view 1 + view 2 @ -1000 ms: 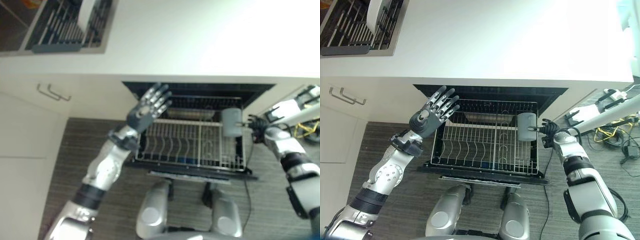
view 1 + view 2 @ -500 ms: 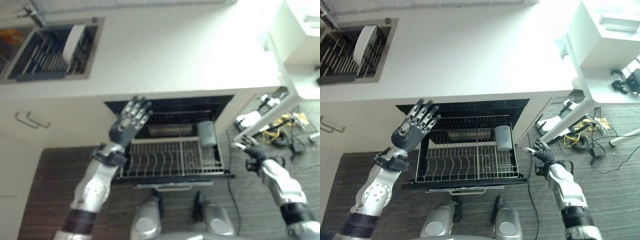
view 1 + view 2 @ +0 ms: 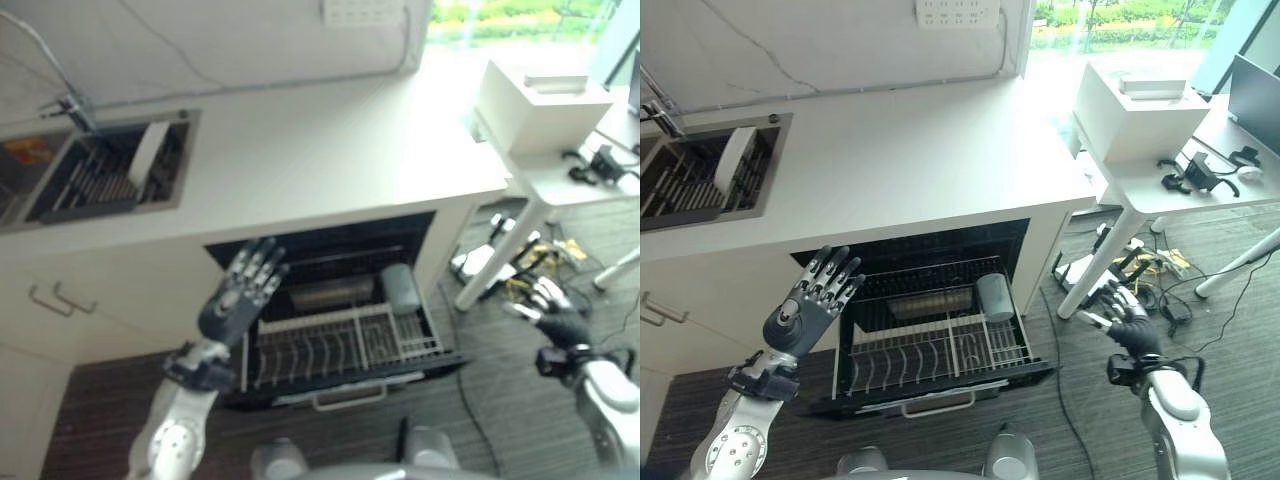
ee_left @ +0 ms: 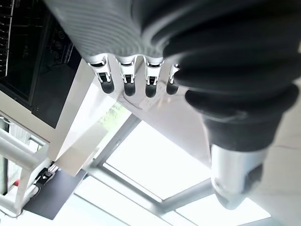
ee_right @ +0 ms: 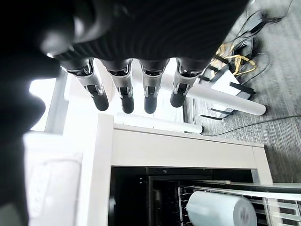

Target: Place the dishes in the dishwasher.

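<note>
— Lying on its side at the rear right of the pulled-out dishwasher rack (image 3: 940, 352), a grey cup (image 3: 994, 297) rests with nothing gripping it. And the plate?

— A white plate (image 3: 734, 158) stands on edge in the sink rack (image 3: 680, 185), well apart on the counter (image 3: 910, 160). The left hand (image 3: 805, 305) is raised, fingers spread and empty, before the dishwasher (image 3: 930, 250); the right hand (image 3: 1128, 325), fingers loosely apart and empty, hangs beside the white table (image 3: 1160, 175).

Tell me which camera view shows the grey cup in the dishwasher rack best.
The right eye view: the grey cup lies on its side at the rack's back right corner, whole and unobstructed. The left eye view shows the same, dimmer. The right wrist view catches it past the fingers, cropped at the frame's edge.
</note>
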Motion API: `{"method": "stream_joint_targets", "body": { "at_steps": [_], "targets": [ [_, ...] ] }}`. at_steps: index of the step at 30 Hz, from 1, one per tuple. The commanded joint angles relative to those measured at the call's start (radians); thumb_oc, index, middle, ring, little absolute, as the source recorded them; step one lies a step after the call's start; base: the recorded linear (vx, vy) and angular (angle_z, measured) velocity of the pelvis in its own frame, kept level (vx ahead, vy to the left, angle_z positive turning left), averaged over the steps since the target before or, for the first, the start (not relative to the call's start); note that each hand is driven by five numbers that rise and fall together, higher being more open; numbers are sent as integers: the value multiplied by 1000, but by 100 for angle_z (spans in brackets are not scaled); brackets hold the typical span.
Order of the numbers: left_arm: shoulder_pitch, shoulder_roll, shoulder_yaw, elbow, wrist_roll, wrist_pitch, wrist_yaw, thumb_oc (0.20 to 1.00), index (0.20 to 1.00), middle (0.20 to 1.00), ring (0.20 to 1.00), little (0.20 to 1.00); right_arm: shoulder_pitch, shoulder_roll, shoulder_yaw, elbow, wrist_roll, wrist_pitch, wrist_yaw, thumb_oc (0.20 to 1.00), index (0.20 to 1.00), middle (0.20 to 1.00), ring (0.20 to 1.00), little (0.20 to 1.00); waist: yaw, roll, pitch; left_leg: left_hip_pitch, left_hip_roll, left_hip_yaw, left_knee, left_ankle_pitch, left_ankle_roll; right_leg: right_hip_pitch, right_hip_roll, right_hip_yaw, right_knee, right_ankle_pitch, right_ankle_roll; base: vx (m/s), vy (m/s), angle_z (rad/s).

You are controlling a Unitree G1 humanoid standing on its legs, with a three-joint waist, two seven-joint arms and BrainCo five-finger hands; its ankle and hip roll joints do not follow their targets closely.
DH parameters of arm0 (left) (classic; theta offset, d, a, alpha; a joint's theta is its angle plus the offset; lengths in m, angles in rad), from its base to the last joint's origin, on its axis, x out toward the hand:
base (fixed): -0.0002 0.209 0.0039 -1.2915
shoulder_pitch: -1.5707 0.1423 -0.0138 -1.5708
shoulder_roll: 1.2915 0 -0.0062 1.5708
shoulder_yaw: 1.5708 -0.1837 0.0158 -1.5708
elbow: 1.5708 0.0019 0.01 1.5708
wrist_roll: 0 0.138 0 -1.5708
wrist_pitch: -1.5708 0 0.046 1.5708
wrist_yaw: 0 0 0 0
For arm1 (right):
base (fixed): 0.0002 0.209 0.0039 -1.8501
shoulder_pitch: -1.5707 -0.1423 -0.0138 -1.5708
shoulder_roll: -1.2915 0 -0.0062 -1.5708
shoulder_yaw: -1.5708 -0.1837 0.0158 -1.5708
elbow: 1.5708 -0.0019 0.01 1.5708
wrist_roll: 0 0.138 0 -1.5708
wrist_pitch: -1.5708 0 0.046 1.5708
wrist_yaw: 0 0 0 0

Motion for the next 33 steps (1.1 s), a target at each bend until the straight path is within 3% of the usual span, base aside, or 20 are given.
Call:
{"method": "stream_joint_targets", "body": {
  "at_steps": [1,3,6,8,11,12,13,15,16,18,20,25,27,29,30,31,33],
  "targets": [
    [-17,24,54,-43,-62,-56,-50,1000,1000,1000,1000,1000,-96,13,50,6,60,-72,-1,1000,1000,1000,1000,1000,-41,17,15,80,-16,49,-25,-108,47,-46,33,-16,22,-28,3,-311,600,32],
    [-39,21,54,-30,-45,-34,-60,1000,1000,1000,1000,1000,-106,41,47,15,41,-93,-7,1000,1000,1000,1000,1000,-49,7,24,98,-57,56,-25,-191,61,-77,-35,11,22,29,53,-199,497,52],
    [-28,29,65,-31,-15,10,-58,1000,1000,1000,1000,1000,-56,101,34,-14,23,-116,13,1000,1000,1000,1000,1000,-31,-21,42,82,-152,53,-25,-231,83,-103,-107,39,22,97,71,-240,474,8],
    [5,44,94,-48,-29,30,-68,1000,1000,1000,1000,1000,-11,108,23,-62,9,-96,38,1000,1000,1000,1000,1000,-22,-7,45,64,-161,48,-25,-231,101,-84,-82,0,22,116,65,-313,437,24],
    [32,61,118,-49,-28,29,-109,1000,1000,1000,1000,1000,-9,105,23,-79,48,-131,10,1000,1000,1000,1000,1000,-24,23,31,6,-158,30,-25,-203,137,-29,65,-14,22,56,34,-264,296,2],
    [40,61,113,-51,-26,30,-123,1000,1000,1000,1000,1000,0,103,21,-89,69,-148,-8,1000,1000,1000,1000,1000,-33,40,23,-10,-166,4,-25,-200,154,7,168,16,22,8,17,-178,249,-3],
    [40,60,103,-55,-24,31,-121,1000,1000,1000,1000,1000,9,101,15,-94,80,-157,-15,1000,1000,1000,1000,1000,-41,40,11,-26,-184,-14,-25,-188,165,22,235,34,22,-30,-9,-122,200,22],
    [33,46,79,-59,-14,21,-105,1000,1000,1000,1000,1000,31,91,4,-92,98,-180,1,1000,1000,1000,1000,1000,-46,29,-13,-36,-227,-31,-25,-181,176,36,293,35,22,-84,-48,-18,39,43],
    [30,36,71,-59,-2,14,-109,1000,1000,1000,1000,1000,43,93,9,-84,103,-211,19,1000,1000,1000,1000,1000,-39,20,-24,-36,-239,-24,-25,-178,178,42,271,17,22,-97,-51,43,-91,30],
    [13,36,49,-59,3,13,-109,1000,1000,1000,1000,1000,34,82,22,-91,126,-240,17,1000,1000,1000,1000,1000,-37,24,-34,-41,-233,-15,-25,-164,166,58,286,23,22,-136,-62,19,-153,-17],
    [-9,38,31,-54,12,3,-100,1000,1000,1000,1000,1000,-9,74,53,-97,106,-257,17,1000,1000,1000,1000,1000,-26,32,-42,-41,-220,9,-25,-155,156,70,272,-20,22,-148,-68,1,-196,-16],
    [-56,32,4,-38,-32,-10,-109,1000,1000,1000,1000,1000,-60,62,106,-118,113,-307,71,1000,1000,1000,1000,1000,-38,46,-51,-23,-193,30,-25,-118,127,92,294,-9,22,-167,-92,59,-210,2],
    [-66,15,-15,-38,-36,-9,-118,1000,1000,1000,1000,1000,-72,50,130,-117,73,-329,80,1000,1000,1000,1000,1000,-17,20,-36,-8,-200,13,-5,37,84,111,275,1,22,-175,-118,101,-201,15],
    [-75,-4,-20,-37,-49,15,-126,1000,1000,1000,1000,1000,-90,36,153,-116,53,-330,89,1000,1000,1000,1000,1000,1,1,-17,-70,-195,-4,93,44,85,129,263,7,22,-172,-124,91,-125,10],
    [-79,-3,-18,-32,-45,14,-127,1000,1000,1000,1000,1000,-97,30,158,-113,56,-326,88,1000,1000,1000,1000,1000,4,1,-14,-73,-181,10,54,36,90,134,262,5,22,-176,-119,124,10,9],
    [-78,6,-14,-26,-50,14,-136,1000,1000,1000,1000,1000,-107,23,163,-106,61,-316,89,1000,1000,1000,1000,1000,9,5,-13,-66,-156,33,-25,35,91,140,262,4,22,-185,-110,103,119,8],
    [-69,11,-8,-27,-59,14,-143,1000,1000,1000,1000,1000,-109,14,161,-104,64,-308,90,1000,1000,1000,1000,1000,9,40,-15,-142,-86,36,-25,-4,76,139,284,-8,22,-203,-96,132,252,28]
  ]
}}
